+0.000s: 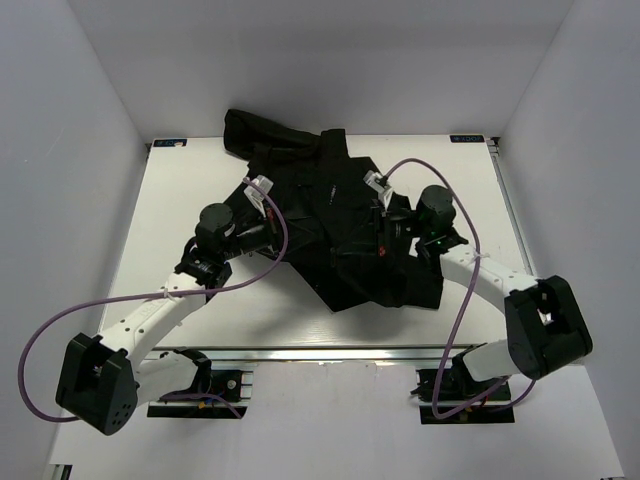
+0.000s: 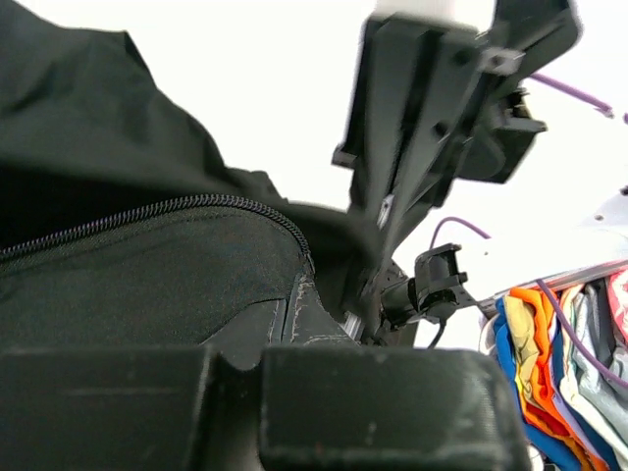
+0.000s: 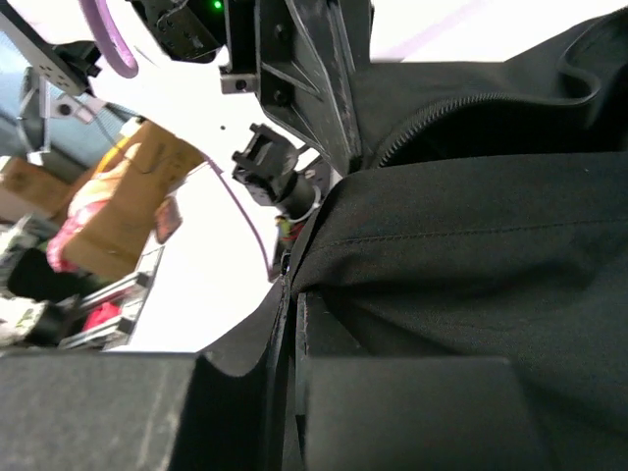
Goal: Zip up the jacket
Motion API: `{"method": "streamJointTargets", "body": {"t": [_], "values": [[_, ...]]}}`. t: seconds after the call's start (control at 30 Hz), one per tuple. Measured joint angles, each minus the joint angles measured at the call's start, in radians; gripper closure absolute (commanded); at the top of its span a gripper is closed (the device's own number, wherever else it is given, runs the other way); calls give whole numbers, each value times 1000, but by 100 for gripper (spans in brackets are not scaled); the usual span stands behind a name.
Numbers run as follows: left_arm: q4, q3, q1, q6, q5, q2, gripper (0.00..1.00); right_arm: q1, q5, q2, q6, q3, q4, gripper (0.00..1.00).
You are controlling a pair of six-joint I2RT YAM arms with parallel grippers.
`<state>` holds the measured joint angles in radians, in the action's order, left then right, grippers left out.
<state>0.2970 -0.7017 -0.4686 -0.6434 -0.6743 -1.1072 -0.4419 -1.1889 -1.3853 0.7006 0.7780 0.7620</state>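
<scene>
Jacket [image 1: 330, 230], black and crumpled, lies on the white table [image 1: 200, 180], around the middle and reaching to the far edge; one part is bunched up against the back wall. The two arms come to it from both sides, the left one at its left part and the right one at its right part; purple cables [image 1: 60, 320] hang in loops from both arms. The left gripper [image 2: 238, 365] has its fingers pressed together, and a fold of the black cloth rises from between them, so it seems to pinch the jacket; just behind this fold the zipper [image 2: 147, 211] runs as a curved line of teeth. The right gripper [image 3: 290, 343] is also pressed together, with an edge of the cloth going down into the narrow gap between its fingers. In the left wrist view a pile of coloured clothes [image 2: 549, 343] shows at the right, away from the table.
</scene>
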Motion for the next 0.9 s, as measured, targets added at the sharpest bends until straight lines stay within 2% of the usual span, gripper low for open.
{"method": "streamJointTargets", "body": {"t": [0.13,0.33,0.5,0.67,0.9], "values": [[41,6,0,-5,-9,3,100,-19,16,-43,77,-7,79,100],[68,19,-3,-4,-12,11,100,-18,73,-140,371,-61,401,100],[60,22,-8,2,-11,13,100,-20,117,-234,512,-71,464,100],[39,22,-13,13,12,23,100,-29,160,-171,409,-77,444,100],[19,22,-13,14,41,26,100,-41,245,35,108,-73,204,100]]}}
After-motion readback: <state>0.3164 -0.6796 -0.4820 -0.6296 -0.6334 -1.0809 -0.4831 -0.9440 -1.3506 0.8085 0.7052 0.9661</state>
